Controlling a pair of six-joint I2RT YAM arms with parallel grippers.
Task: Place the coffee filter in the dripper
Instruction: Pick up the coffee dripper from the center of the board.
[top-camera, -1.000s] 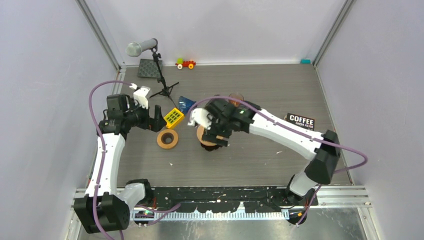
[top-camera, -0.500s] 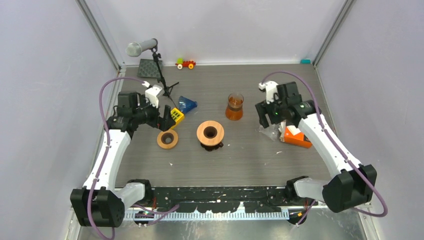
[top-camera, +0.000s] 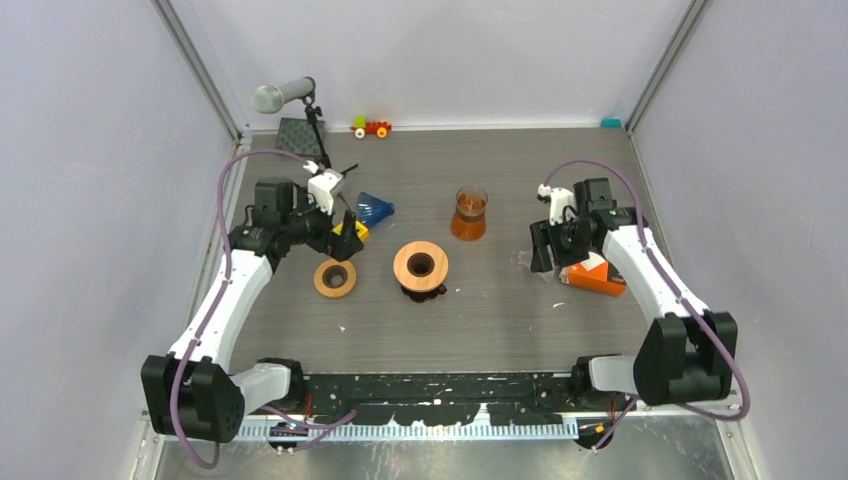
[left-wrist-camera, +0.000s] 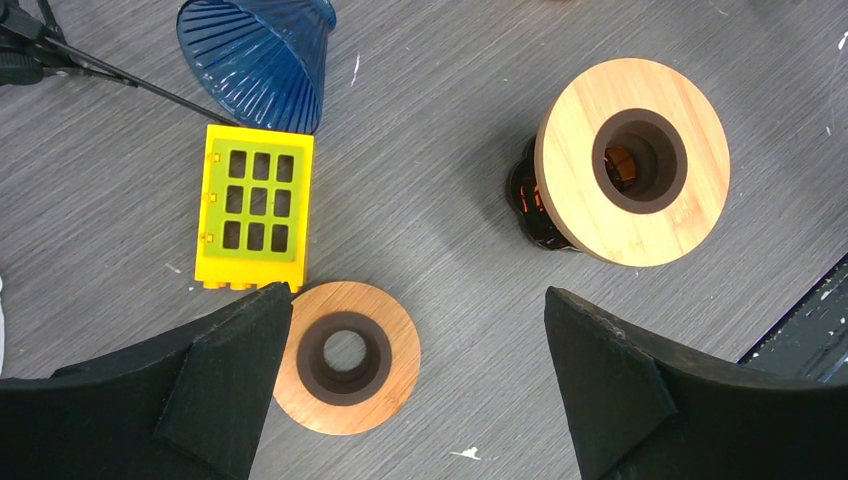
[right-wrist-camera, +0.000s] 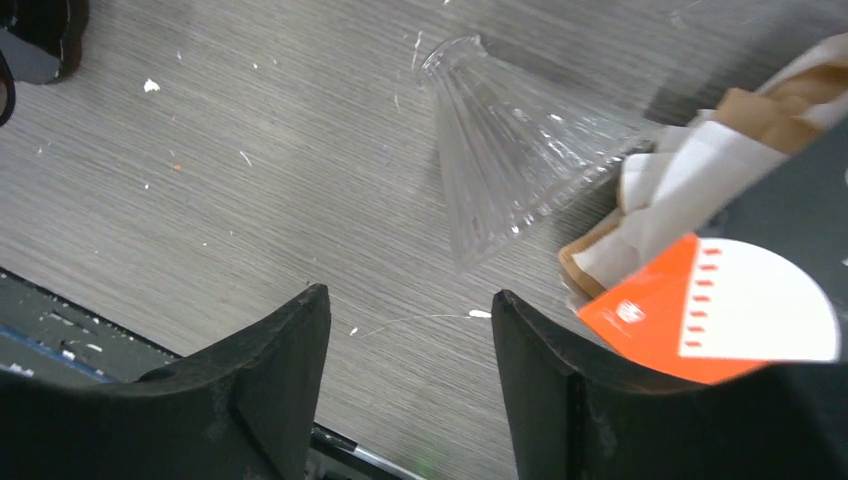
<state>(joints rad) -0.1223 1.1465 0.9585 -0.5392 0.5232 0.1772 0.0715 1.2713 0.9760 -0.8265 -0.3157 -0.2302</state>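
A clear glass cone dripper (right-wrist-camera: 510, 165) lies on its side on the table, also faint in the top view (top-camera: 528, 262). Next to it an orange coffee filter box (top-camera: 594, 276) lies open with white and brown paper filters (right-wrist-camera: 690, 165) sticking out. My right gripper (top-camera: 543, 255) is open and empty, hovering just left of the box, with its jaws near the clear dripper (right-wrist-camera: 408, 292). A blue dripper (top-camera: 375, 208) lies on its side at the left. My left gripper (top-camera: 345, 240) is open and empty above a wooden ring (left-wrist-camera: 345, 355).
A wooden ring on a dark carafe (top-camera: 420, 265) stands in the middle, and a glass of brown liquid (top-camera: 470, 212) stands behind it. A yellow block (left-wrist-camera: 255, 205), a microphone stand (top-camera: 320, 150) and a toy car (top-camera: 371, 127) sit at the back left.
My right arm swung from over the middle carafe to the right side and lowered beside the filter box, which now shows its orange face. My left gripper moved right, towards the yellow block.
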